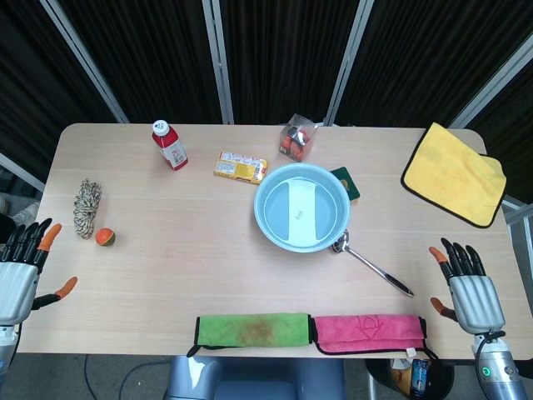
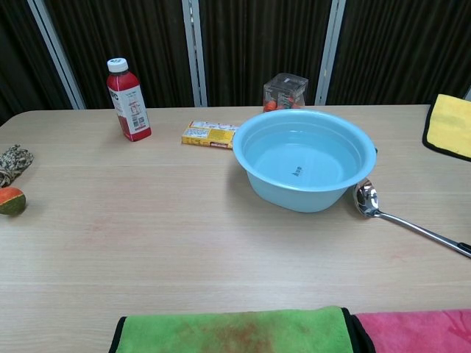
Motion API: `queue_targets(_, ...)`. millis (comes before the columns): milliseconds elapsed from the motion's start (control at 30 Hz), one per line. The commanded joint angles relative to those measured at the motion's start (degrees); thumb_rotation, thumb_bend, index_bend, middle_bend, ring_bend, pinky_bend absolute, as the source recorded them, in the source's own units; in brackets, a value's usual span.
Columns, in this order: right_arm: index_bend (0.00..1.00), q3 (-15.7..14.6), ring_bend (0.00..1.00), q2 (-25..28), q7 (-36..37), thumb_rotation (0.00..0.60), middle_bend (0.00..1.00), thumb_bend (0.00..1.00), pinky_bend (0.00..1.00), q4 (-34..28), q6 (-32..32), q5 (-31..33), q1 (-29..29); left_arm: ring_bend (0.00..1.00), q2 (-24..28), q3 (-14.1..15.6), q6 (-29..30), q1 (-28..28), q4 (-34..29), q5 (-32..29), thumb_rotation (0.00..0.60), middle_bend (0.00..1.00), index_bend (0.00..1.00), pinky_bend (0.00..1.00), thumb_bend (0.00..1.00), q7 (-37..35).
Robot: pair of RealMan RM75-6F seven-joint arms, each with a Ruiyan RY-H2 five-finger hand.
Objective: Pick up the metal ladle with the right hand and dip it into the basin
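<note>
The metal ladle [image 1: 371,265] [image 2: 406,222] lies flat on the table, its bowl against the right side of the light blue basin [image 1: 265,218] [image 2: 259,184] and its dark-tipped handle pointing toward the near right. My right hand [image 1: 469,289] hovers at the table's near right corner, fingers spread, holding nothing, a short way right of the handle's end. Off the table's left edge, my left hand [image 1: 18,268] is spread as well and holds nothing. Neither hand shows in the chest view.
A red bottle [image 1: 170,145], yellow box [image 1: 241,167], clear snack packet [image 1: 296,138] and dark green item [image 1: 346,183] stand behind the basin. A yellow cloth [image 1: 455,172] lies far right, rope bundle [image 1: 87,207] and small ball [image 1: 105,237] left. Green towel [image 1: 252,330] and pink towel [image 1: 369,332] line the front edge.
</note>
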Motion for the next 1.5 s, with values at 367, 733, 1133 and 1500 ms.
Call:
queue_targets(367, 0.25, -0.55, 0.0, -6.4, -0.87, 0.6, 0.0, 0.13, 0.0, 3.28, -4.46, 0.64, 2.02, 0.0, -0.47, -0.12, -2.49, -1.02, 0.24, -1.17, 0.505, 0.0, 0.0, 0.0, 0.22, 0.22)
queue_targets(733, 0.36, 1.03, 0.0, -12.35, 0.31, 0.6, 0.0, 0.14, 0.0, 8.75, -9.11, 1.94, 5.51, 0.0, 0.14, -0.52, -3.01, -1.26, 0.59, -2.04, 0.503, 0.0, 0.0, 0.0, 0.22, -1.93)
queue_targets(1133, 0.37, 2.84, 0.0, -17.09, 4.14, 0.6, 0.0, 0.15, 0.0, 16.98, -15.56, 4.96, 9.39, 0.0, -0.04, -0.72, -3.72, -1.66, 1.01, -2.56, 0.502, 0.0, 0.0, 0.0, 0.22, -2.23)
queue_targets(1500, 0.37, 3.08, 0.0, -20.25, 10.51, 0.6, 0.0, 0.15, 0.0, 26.5, -18.04, 4.77, 11.63, 0.0, -0.53, -0.8, -3.8, -1.85, 1.41, -2.72, 0.506, 0.0, 0.0, 0.0, 0.22, -1.85)
